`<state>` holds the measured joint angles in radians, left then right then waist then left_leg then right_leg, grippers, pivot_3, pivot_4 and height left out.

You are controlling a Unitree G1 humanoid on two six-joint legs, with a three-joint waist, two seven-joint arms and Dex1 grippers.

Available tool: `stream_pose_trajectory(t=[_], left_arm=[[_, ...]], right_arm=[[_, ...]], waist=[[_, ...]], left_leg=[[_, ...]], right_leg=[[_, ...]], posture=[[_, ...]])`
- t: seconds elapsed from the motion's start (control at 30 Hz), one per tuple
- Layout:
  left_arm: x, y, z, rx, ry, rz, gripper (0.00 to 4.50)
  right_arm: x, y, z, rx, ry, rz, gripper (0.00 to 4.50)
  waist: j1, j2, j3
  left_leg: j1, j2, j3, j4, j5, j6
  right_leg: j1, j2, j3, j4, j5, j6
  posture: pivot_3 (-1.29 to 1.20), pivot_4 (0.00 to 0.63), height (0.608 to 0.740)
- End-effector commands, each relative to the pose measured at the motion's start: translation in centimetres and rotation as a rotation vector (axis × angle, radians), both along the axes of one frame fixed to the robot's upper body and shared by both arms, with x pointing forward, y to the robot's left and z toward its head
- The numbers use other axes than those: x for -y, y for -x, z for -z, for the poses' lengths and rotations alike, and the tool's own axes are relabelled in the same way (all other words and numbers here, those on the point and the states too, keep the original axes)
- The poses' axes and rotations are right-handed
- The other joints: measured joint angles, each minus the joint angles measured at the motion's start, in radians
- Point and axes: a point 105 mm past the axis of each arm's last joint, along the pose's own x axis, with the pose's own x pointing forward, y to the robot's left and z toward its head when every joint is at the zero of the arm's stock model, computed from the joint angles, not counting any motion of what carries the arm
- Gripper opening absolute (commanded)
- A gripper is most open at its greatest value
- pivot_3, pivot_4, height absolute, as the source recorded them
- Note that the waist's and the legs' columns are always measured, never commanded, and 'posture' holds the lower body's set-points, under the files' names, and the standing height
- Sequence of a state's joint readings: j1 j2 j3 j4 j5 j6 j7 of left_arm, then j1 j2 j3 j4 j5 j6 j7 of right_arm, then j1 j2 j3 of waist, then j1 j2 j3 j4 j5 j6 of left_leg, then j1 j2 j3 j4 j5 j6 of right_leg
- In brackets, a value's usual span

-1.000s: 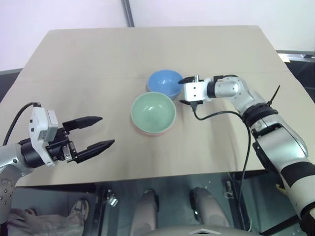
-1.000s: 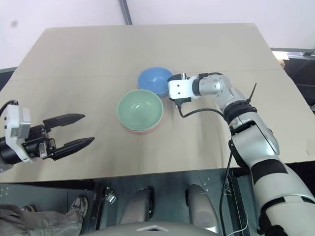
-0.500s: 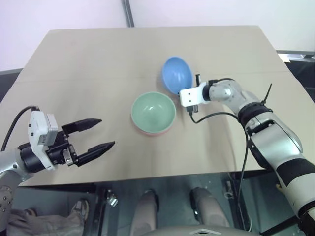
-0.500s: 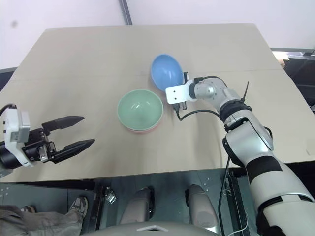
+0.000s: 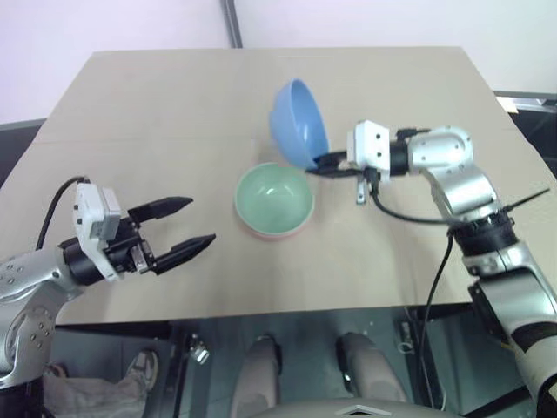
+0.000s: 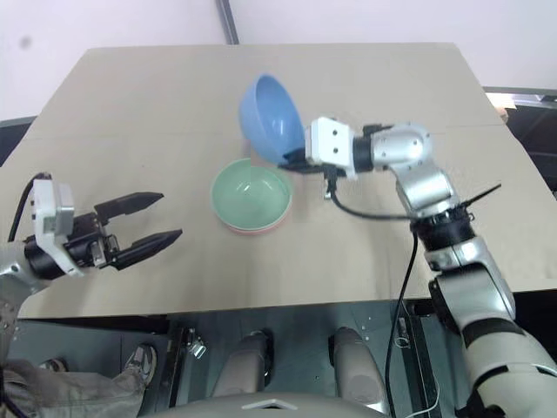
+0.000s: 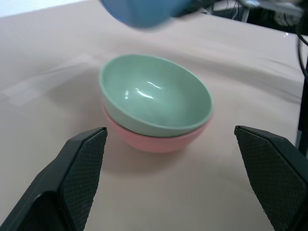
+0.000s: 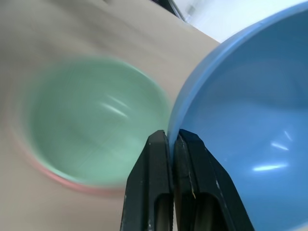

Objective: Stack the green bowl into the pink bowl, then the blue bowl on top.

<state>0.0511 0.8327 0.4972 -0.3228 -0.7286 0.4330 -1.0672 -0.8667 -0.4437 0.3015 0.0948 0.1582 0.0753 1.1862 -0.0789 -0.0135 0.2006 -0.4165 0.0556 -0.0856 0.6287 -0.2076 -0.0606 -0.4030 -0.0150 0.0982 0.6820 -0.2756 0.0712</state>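
Now we pinch the blue bowl [image 5: 298,122] by its rim in our right fingers [image 5: 324,162], tilted in the air at one o'clock of the green bowl [image 5: 274,198], already nested in the pink bowl [image 7: 159,139] mid-desk [image 5: 130,104]. Our left fingers [image 5: 184,225] hang spread wide at eight o'clock, idle.

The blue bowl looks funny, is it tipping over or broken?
Not broken. The blue bowl is tipped on its side in the air because the right gripper pinches its rim and holds it above the table. The green bowl sits neatly inside the pink bowl. Nothing is spilled or cracked.
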Motion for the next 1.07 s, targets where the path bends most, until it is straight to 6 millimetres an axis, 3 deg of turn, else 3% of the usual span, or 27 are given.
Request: stream_pose_trajectory(t=[0.03,0.1,0.23,0.3,0.33,0.53,0.63,0.7,0.8,0.83,1.07], left_arm=[[0.0,-0.3,-0.3,0.035,-0.006,0.006,4.50],[0.0,-0.4,-0.3,0.037,-0.007,0.010,4.50],[0.2,-0.6,-0.5,0.046,-0.008,0.012,4.50],[0.2,-0.5,-0.6,0.049,-0.001,0.010,4.50],[0.1,-0.5,-0.7,0.047,0.005,0.004,4.50],[0.1,-0.9,-0.8,0.069,0.001,-0.053,4.50],[-0.4,-1.5,-1.3,0.162,0.078,-0.145,4.50],[-0.2,-1.0,-1.0,0.174,0.049,-0.120,4.50],[-0.5,-0.4,-0.4,0.154,0.032,-0.113,4.50],[-0.6,-0.2,-0.3,0.138,0.039,-0.113,4.50],[-1.4,1.1,0.2,0.045,-0.018,-0.080,4.50]], right_arm=[[-0.6,1.3,-1.0,0.001,-0.022,-0.011,0.10],[-0.7,1.3,0.0,-0.001,0.016,0.004,0.10],[-0.6,0.5,1.3,0.006,0.044,0.061,1.77],[-0.5,0.1,1.3,0.028,0.040,0.091,2.91],[-0.4,0.0,1.2,0.036,0.037,0.098,3.17],[1.1,0.4,-2.0,0.012,-0.104,0.150,3.17],[3.2,1.4,-2.9,-0.057,-0.172,0.213,3.17],[5.0,2.7,-2.3,-0.190,-0.161,0.229,3.17],[8.4,3.6,-1.2,-0.250,-0.148,0.356,4.00],[9.1,3.7,-1.0,-0.249,-0.150,0.395,4.47],[14.4,5.7,0.6,-0.294,-0.112,0.587,4.47]], waist=[[0.002,0.000,0.000],[0.005,0.000,0.000],[0.013,-0.001,0.000],[0.013,-0.001,0.000],[0.013,-0.001,0.000],[0.014,-0.001,0.000],[0.021,-0.001,-0.001],[0.028,-0.001,-0.001],[0.037,-0.001,-0.001],[0.038,-0.001,-0.001],[0.037,-0.001,-0.001]], left_leg=[[0.000,0.000,0.000,0.001,0.000,0.000],[0.000,0.000,0.000,0.003,0.000,0.000],[0.000,0.000,0.000,0.004,0.000,0.000],[-0.001,0.000,0.000,0.004,0.000,0.000],[-0.001,0.000,0.000,0.004,0.000,0.000],[-0.001,0.000,0.000,0.003,0.000,0.000],[-0.001,0.000,0.000,0.003,0.000,0.000],[-0.002,0.000,0.000,0.003,0.000,0.000],[-0.002,0.000,0.000,0.003,0.000,0.000],[-0.002,0.000,0.000,0.003,0.000,0.000],[-0.001,0.000,0.001,0.004,0.000,0.000]], right_leg=[[0.000,0.000,0.000,0.000,0.000,0.000],[0.001,0.000,0.000,0.000,0.000,0.000],[0.001,0.000,0.000,0.000,0.000,0.000],[0.001,0.000,0.000,0.000,0.000,0.000],[0.001,0.000,0.000,0.000,0.000,0.000],[0.001,0.000,0.000,-0.001,0.000,0.000],[0.001,-0.001,0.000,-0.001,0.000,0.000],[0.001,-0.001,0.000,-0.001,0.000,0.000],[0.001,-0.001,0.000,-0.002,0.000,0.000],[0.001,-0.001,0.000,-0.002,0.000,0.000],[0.001,0.000,0.001,-0.002,-0.001,0.001]], posture=[[0.00,0.150,0.740],[0.00,0.150,0.740],[0.00,0.150,0.740],[0.00,0.150,0.740],[0.00,0.150,0.740],[0.00,0.150,0.740],[0.00,0.150,0.740],[0.00,0.150,0.740],[0.00,0.150,0.740],[0.00,0.150,0.740],[0.00,0.150,0.740]])
